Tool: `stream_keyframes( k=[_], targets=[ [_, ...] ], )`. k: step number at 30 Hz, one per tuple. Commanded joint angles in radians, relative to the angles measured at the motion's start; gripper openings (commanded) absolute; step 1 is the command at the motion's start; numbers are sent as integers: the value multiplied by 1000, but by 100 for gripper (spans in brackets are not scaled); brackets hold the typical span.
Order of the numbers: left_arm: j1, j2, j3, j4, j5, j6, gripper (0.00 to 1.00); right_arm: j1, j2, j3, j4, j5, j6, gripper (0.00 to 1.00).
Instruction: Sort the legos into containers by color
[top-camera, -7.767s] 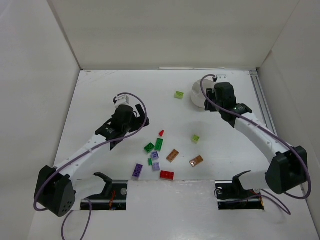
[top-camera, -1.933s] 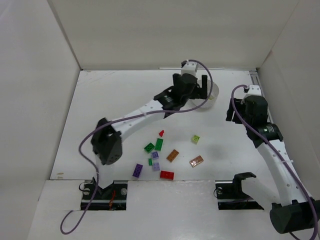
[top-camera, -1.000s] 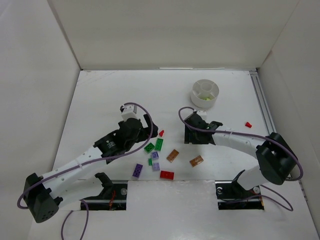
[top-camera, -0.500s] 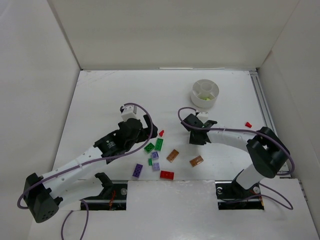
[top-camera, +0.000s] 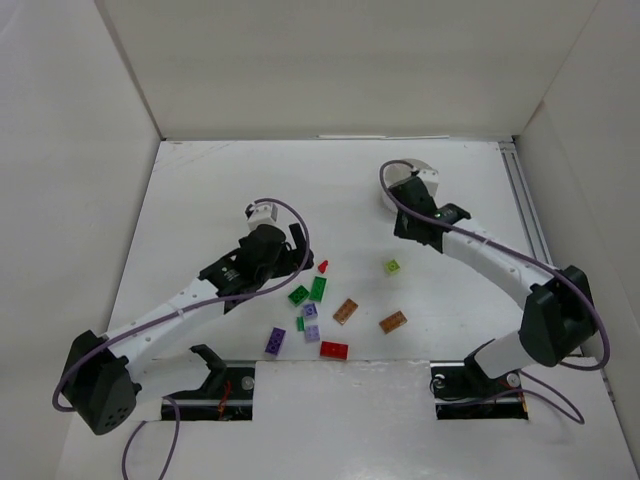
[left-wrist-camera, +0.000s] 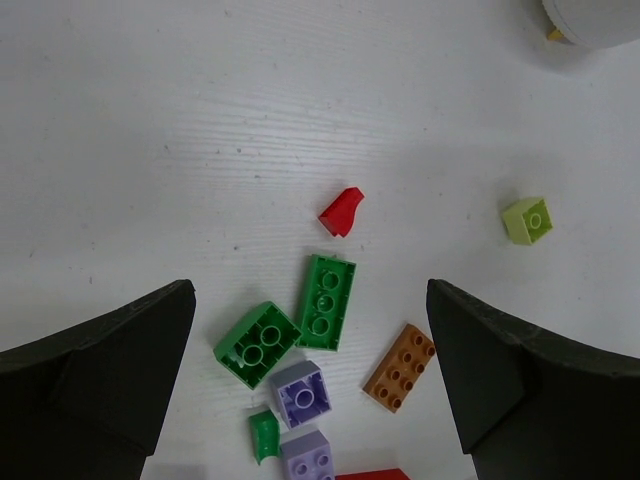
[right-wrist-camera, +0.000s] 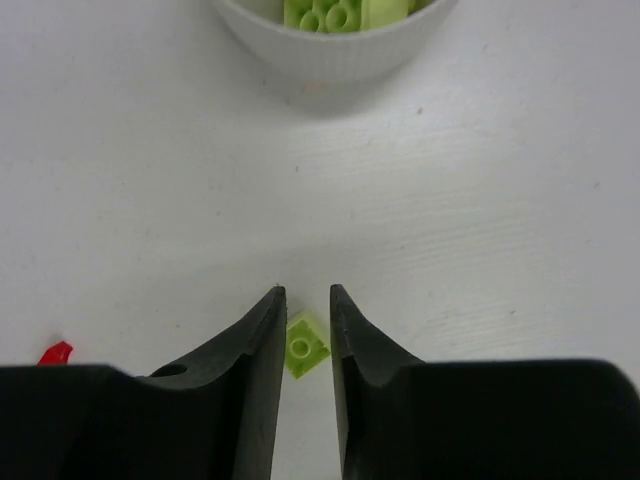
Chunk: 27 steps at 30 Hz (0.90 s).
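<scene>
Legos (top-camera: 318, 289) lie loose on the white table (top-camera: 200, 200), all on my side of the small round white plastic dish (right-wrist-camera: 330, 50). A lone lime brick (right-wrist-camera: 305, 347) is nearest the dish, with a little red sloped piece (left-wrist-camera: 342, 211) to its left. Further from the dish are two green bricks (left-wrist-camera: 326, 301), an orange-brown plate (left-wrist-camera: 400, 367) and lilac bricks (left-wrist-camera: 302, 393). Farthest from it are a purple brick (top-camera: 275, 341) and a red brick (top-camera: 334, 349). More lime bricks (right-wrist-camera: 335, 12) sit in the dish compartment facing me.

My right claw (right-wrist-camera: 305, 292) hangs just short of the dish. Its fingers are set close, with a narrow slit between them, and pinch nothing. The lone lime brick shows through that slit, on the table. My left claw (left-wrist-camera: 308, 288) is spread wide, well left of the dish, above the green bricks.
</scene>
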Motion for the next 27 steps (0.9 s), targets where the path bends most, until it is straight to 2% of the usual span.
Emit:
stream_keyframes(
  k=[1,2,3,8,10,20,23,24,27],
  targets=[
    [45,7,24,70,77,40,100,-34,-23,54,2,-21,-98,31],
    [45,16,24,86,87,49,100,-34,-23,45,2,-37,-98,38],
    [45,16,14,86,87,49,100,-22,-23,7,2,-55,-98,49],
    [68,37,14,95,97,71,100,-22,-3,-104,137,-181,-159,66],
    [68,37,14,95,107,71,100,1,9,-141,164,-228,-192,68],
    [68,46,5,104,125,71,100,29,109,-184,253,-232,-282,70],
    [68,46,5,113,125,71,100,29,142,-175,253,-232,-282,64],
    [68,46,5,113,125,62,100,29,143,-175,253,-232,-282,57],
    [68,46,5,113,125,62,100,29,166,-165,241,-232,-282,56]
  ],
)
